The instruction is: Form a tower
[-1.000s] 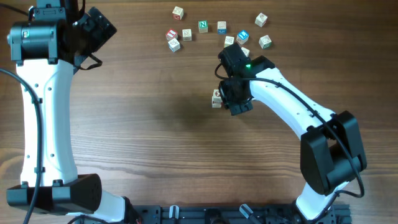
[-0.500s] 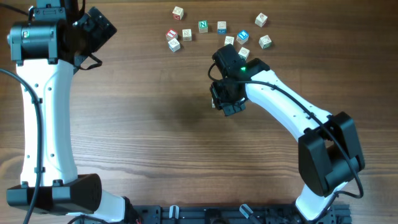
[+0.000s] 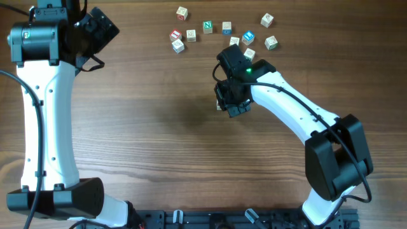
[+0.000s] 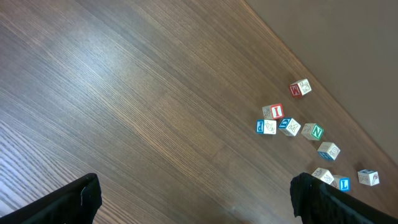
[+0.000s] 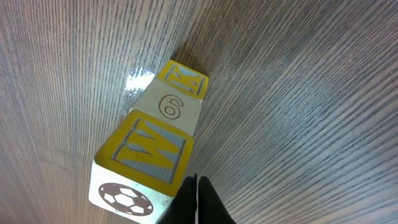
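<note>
The tower (image 5: 169,107) is a short stack of pale wooden cubes standing on the table. Its top cube (image 5: 148,149) has a yellow W face and a football on one side, and a cube marked 6 sits under it. My right gripper (image 5: 196,200) is shut with nothing in it, its tips right beside the top cube's right edge. In the overhead view the right gripper (image 3: 231,102) covers the tower, so only a sliver (image 3: 218,105) shows. My left gripper (image 4: 199,205) is open and empty at the far left (image 3: 98,28), away from the tower.
Several loose letter cubes (image 3: 207,27) lie scattered at the back of the table, beyond the right gripper; the nearest one (image 3: 250,54) is close to the right arm. The same loose cubes (image 4: 289,126) show in the left wrist view near the table's edge.
The right gripper moved slightly to the left over the stack, hiding the cube that showed beside it; in the last half second it stayed still. The left arm has not moved.
</note>
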Robot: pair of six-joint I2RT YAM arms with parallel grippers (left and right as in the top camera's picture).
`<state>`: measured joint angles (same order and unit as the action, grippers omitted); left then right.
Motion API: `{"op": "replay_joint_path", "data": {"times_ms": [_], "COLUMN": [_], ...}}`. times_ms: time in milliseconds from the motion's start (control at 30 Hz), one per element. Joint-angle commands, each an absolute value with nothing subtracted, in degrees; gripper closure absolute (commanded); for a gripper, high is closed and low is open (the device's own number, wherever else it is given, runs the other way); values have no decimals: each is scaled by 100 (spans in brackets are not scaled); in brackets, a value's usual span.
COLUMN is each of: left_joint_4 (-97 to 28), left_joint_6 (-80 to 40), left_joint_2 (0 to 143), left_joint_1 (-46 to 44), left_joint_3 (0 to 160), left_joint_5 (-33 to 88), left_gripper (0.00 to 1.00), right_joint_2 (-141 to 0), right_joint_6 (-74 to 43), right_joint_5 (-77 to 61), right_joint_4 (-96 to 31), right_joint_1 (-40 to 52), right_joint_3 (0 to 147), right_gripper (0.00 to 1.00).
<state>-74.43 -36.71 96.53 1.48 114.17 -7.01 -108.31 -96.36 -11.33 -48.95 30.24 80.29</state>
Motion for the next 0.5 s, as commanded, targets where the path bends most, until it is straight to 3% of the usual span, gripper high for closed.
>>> {"op": "replay_joint_path", "data": {"times_ms": [0, 267, 333, 367, 400, 467], "left_joint_4": [-7441, -7443, -7441, -7441, -7443, -7443], "left_joint_6": [-3623, -3623, -3623, -3623, -3623, -3623], "left_joint_2": [9644, 9642, 9642, 9644, 9642, 9642], "left_joint_1": [178, 178, 178, 178, 178, 178], "left_joint_3": [11417, 11417, 11417, 11417, 11417, 11417], "left_joint_5": [-753, -753, -753, -753, -753, -753], "left_gripper": [0, 0, 0, 0, 0, 0], "right_joint_2": [-10661, -10551, -10438, -10372, -10304, -10272], "right_joint_6": [-9561, -7273, -6692, -6403, -5983, -4818], "right_joint_5": [-1048, -1387, -1087, -856, -707, -642], "right_joint_4": [-4969, -5756, -5937, -6073, -6108, -5909], "right_joint_1": [3037, 3247, 3245, 3238, 3234, 3229], "right_joint_3": [8014, 8243, 8554, 8748, 8921, 9139], "right_gripper": [96, 95, 88, 80, 65, 2]}}
